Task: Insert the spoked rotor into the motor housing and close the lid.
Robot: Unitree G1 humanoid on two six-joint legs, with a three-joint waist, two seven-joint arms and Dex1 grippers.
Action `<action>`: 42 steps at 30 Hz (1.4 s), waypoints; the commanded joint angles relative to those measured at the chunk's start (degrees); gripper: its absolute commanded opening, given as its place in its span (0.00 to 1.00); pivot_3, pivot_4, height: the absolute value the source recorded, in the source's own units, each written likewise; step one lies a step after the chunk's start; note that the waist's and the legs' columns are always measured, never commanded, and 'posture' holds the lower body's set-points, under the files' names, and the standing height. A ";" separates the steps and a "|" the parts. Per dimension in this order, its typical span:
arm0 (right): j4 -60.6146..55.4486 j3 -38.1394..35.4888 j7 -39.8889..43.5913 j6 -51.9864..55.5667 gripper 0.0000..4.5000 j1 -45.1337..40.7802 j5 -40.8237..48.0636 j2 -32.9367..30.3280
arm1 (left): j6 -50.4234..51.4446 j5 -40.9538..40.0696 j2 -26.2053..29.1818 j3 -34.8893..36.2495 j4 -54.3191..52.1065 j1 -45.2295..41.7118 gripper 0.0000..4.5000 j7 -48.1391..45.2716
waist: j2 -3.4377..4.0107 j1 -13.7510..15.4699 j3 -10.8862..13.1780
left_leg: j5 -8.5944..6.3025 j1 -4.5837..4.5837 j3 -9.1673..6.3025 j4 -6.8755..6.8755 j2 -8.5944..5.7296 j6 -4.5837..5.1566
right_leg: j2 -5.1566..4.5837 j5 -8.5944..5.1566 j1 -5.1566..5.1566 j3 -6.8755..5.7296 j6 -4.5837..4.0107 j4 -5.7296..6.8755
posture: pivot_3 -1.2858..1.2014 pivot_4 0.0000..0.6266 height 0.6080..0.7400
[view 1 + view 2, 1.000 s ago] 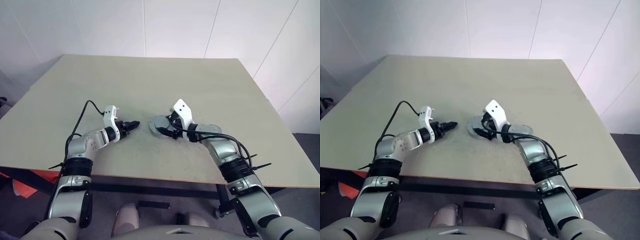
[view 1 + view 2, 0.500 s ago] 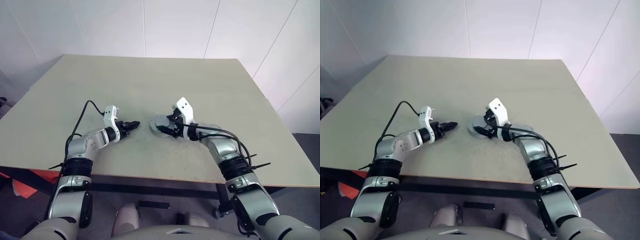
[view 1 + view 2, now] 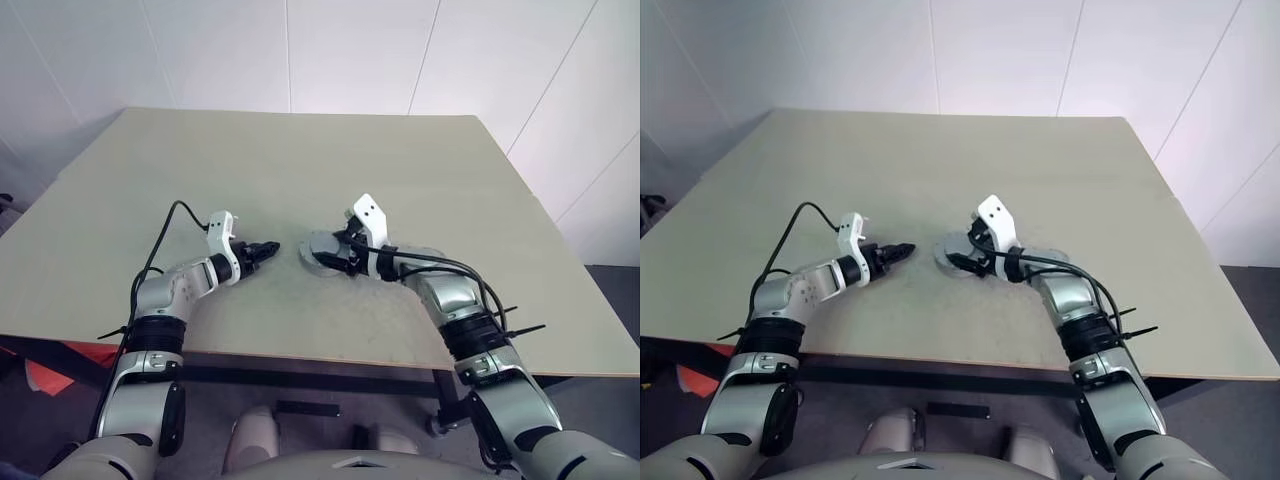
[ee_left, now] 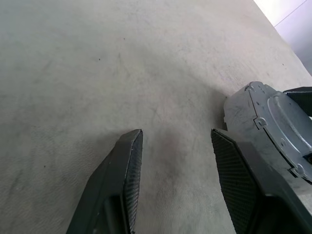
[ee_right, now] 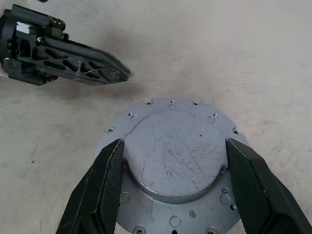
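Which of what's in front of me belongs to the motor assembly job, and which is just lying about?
Job: motor housing, solid face up; right gripper at it; left gripper, open and empty, beside it.
Not the job: the table that the housing lies on.

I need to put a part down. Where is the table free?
The far half of the table, beyond both claws, is bare. So is the left side, outside the left claw. Crowded: around the motor housing under the right claw.

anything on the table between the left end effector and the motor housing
Nothing: the right wrist view shows bare table between the left end effector and the motor housing.
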 commanded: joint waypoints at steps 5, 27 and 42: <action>-6.75 -1.07 2.04 -0.79 0.72 0.83 2.95 0.89 | -1.24 0.45 0.24 -0.17 0.36 -1.02 0.53 -0.45 | 0.00 -0.04 0.01 | -0.01 -0.14 0.02 -0.03 0.00 0.01 | 0.00 0.04 -0.15 0.00 -0.07 -0.02 | 0.52 0.00 1.00; -2.00 0.12 -1.58 -3.36 0.72 -0.16 -1.55 0.07 | -1.71 0.80 0.29 -0.45 0.68 -1.11 0.53 -0.47 | 0.00 -0.04 0.02 | -0.01 -0.14 0.04 -0.04 0.01 0.01 | 0.00 0.04 -0.17 0.00 -0.07 -0.02 | 0.52 0.00 1.00; -0.28 0.56 -1.40 -3.65 0.72 0.03 -2.77 -0.47 | -1.69 0.85 0.29 -0.42 0.53 -1.08 0.53 -0.50 | 0.00 -0.04 0.02 | -0.01 -0.14 0.04 -0.04 0.00 0.01 | 0.00 0.04 -0.16 0.01 -0.07 -0.02 | 0.52 0.00 1.00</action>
